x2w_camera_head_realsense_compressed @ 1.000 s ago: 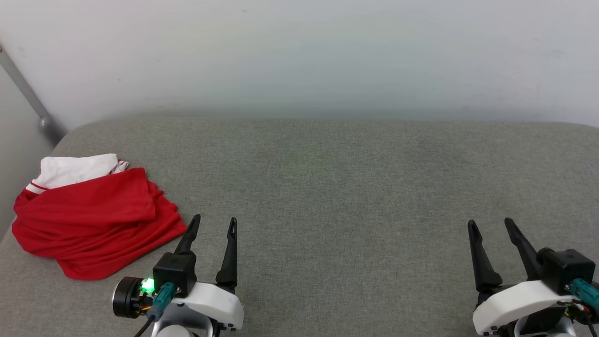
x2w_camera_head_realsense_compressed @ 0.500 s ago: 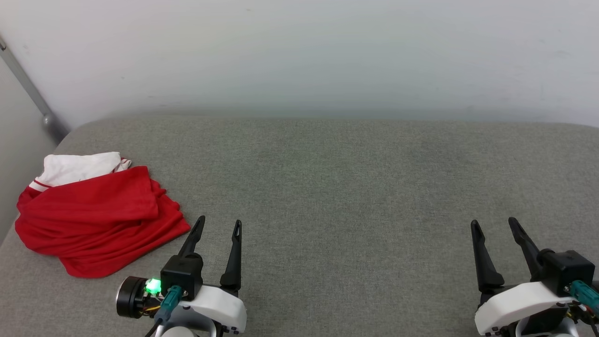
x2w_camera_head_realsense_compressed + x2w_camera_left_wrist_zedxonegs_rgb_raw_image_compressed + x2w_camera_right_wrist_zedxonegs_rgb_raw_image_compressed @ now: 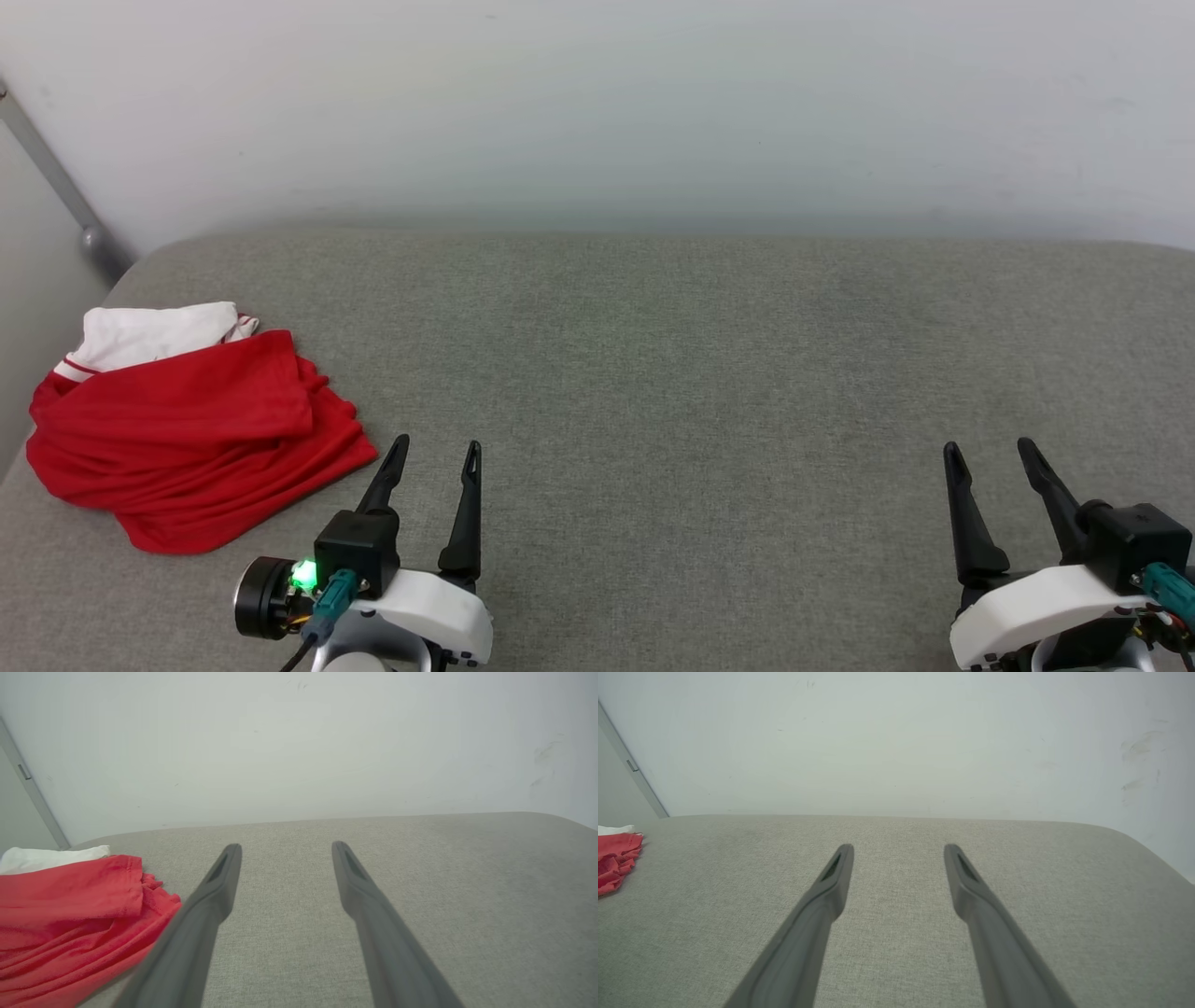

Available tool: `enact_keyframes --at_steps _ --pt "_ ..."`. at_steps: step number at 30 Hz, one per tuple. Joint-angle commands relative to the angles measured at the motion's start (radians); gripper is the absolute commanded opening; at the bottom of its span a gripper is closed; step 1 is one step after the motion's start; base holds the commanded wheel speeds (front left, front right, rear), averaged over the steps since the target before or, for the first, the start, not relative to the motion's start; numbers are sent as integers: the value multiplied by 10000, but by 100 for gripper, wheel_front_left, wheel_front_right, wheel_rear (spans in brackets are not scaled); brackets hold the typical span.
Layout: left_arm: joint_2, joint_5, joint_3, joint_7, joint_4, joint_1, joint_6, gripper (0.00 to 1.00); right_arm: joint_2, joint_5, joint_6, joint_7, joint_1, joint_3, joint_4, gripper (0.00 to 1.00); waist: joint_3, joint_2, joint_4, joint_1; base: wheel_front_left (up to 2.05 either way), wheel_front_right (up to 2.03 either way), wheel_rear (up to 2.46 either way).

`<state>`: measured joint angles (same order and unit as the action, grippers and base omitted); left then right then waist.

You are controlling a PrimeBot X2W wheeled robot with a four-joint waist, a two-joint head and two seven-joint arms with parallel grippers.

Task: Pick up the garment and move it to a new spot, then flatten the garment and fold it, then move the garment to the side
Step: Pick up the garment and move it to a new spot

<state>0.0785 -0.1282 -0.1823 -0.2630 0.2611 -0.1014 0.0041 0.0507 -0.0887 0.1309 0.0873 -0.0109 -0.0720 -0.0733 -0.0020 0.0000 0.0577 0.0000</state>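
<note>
Jaws wide apart, empty; crumpled garment (image 3: 187, 439) just beside left pair.

Grey cushion (image 3: 653, 373), crumpled red garment (image 3: 187, 439)

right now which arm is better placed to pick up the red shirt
Left. The left gripper is open just beside the crumpled shirt; the right gripper, also open, sits far across the grey cushion.
</note>
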Motion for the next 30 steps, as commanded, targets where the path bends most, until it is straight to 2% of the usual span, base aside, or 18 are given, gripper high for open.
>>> enact_keyframes --at_steps 1,9,23,30 --pt "-29 -73 56 -26 42 -6 -16 100 -9 16 -3 53 58 -16 -23 100 11 0 49 0 0 0 0" --pt "-92 -229 194 -26 161 -260 23 100 -11 149 -3 14 101 86 123 100 69 0 790 0 0 0 0" --pt "-166 -585 934 -26 -35 -104 173 100 -8 302 -5 -136 337 405 285 100 265 0 3183 0 0 0 0" --pt "-223 -715 1264 -26 -246 -60 168 100 -8 351 -5 -226 536 689 350 100 460 0 4023 0 0 0 0"
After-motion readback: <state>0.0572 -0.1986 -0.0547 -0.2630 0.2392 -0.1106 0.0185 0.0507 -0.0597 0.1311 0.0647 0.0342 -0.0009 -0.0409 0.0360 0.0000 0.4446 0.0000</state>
